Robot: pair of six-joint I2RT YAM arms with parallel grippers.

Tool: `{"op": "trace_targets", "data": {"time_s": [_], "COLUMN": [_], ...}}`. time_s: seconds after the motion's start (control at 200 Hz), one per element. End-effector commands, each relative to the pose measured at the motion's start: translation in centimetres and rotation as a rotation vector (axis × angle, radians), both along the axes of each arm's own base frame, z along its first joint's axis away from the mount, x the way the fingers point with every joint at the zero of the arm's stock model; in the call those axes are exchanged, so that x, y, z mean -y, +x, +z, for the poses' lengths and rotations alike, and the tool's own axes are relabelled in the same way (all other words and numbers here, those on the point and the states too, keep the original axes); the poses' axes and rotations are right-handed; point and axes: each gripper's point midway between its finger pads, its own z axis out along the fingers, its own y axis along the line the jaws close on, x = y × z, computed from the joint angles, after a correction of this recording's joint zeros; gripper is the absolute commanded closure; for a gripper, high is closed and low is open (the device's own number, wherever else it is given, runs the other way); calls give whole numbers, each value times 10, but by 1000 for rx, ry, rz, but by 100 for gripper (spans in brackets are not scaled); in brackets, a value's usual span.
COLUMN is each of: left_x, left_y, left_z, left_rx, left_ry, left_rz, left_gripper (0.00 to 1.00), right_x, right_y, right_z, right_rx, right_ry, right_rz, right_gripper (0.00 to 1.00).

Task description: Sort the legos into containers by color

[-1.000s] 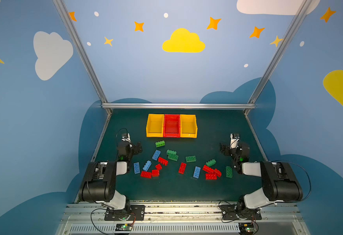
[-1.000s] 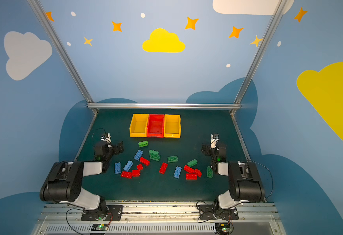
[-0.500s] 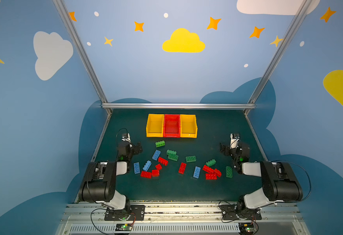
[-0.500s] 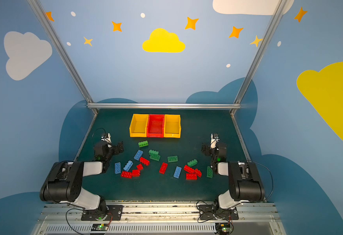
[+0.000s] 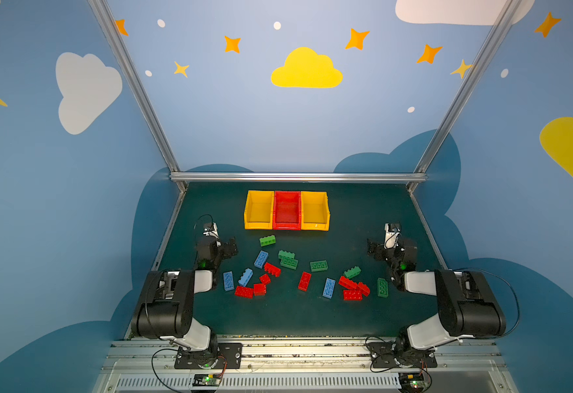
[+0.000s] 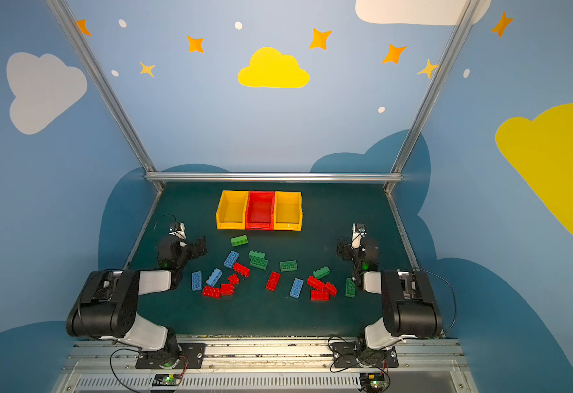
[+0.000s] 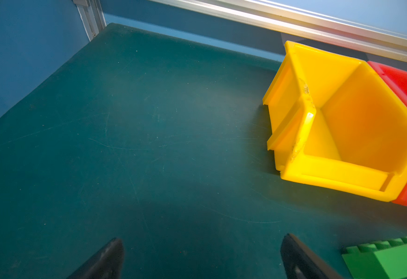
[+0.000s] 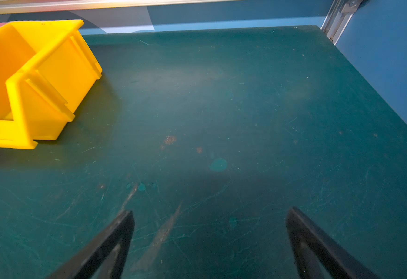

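**All legos loose on the mat, both grippers spread wide**

Dark green, scuffed rubber table mat [image 5: 278,320], walled in blue, with an aluminium rail [image 5: 298,177] along the 12 o'clock edge.

Two black-and-white robot arms bolted at the 6 o'clock edge, both folded low: left arm [image 5: 162,306] towards 7 o'clock, right arm [image 5: 465,303] towards 5 o'clock.

Three open-topped rectangular plastic containers [image 5: 287,226] in a row at 12 o'clock, near the rail, touching wall to wall: yellow bin [image 5: 259,211], red bin [image 5: 287,211] between, second yellow bin [image 5: 315,211].

Black left gripper [image 5: 229,247] at 9 o'clock, close to the mat. In the left wrist view [image 7: 202,240], jaws spread far apart over bare mat, gripping nothing.

Black right gripper [image 5: 374,249] at 3 o'clock. In the right wrist view [image 8: 210,212], jaws likewise parted wide over bare, stained mat.

Small rectangular studded plastic legos [image 5: 304,281] in red, green and light blue, scattered from the centre towards 6 o'clock, every one on the mat and outside the containers:
- green brick [image 5: 267,240] nearest the bins, just beside one left finger in the left wrist view [image 7: 391,258];
- red cluster [image 5: 254,291] towards 7 o'clock, with blue bricks [image 5: 228,281] beside it;
- red trio [image 5: 352,295] towards 5 o'clock;
- lone green brick [image 5: 382,287] just beside the right arm.
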Motion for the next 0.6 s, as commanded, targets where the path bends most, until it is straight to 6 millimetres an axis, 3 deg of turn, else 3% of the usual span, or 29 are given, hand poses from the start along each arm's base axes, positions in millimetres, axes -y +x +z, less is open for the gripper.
{"op": "trace_targets", "data": {"time_s": [0.0,0.2,0.325,0.35,0.47,0.596], "left_x": [-1,-1,-2,-3,-3,11], "left_y": [4,3,10,11,14,13], "left_z": [10,11,23,28,42,65], "left_rx": [26,29,-18,-35,-71,-45], "left_ry": [0,1,-2,-1,53,63], "left_rz": [-3,-5,3,3,45,44], "left_gripper": [0,0,0,0,0,0], "right_x": [0,6,24,26,14,4], "right_y": [5,10,11,15,14,0], "right_z": [15,28,46,58,80,87], "right_rx": [43,7,-131,-143,-251,-380], "right_ry": [3,-7,-9,17,36,12], "right_rz": [5,-38,-199,-227,-258,-317], "right_gripper": [4,4,4,4,4,4]}}
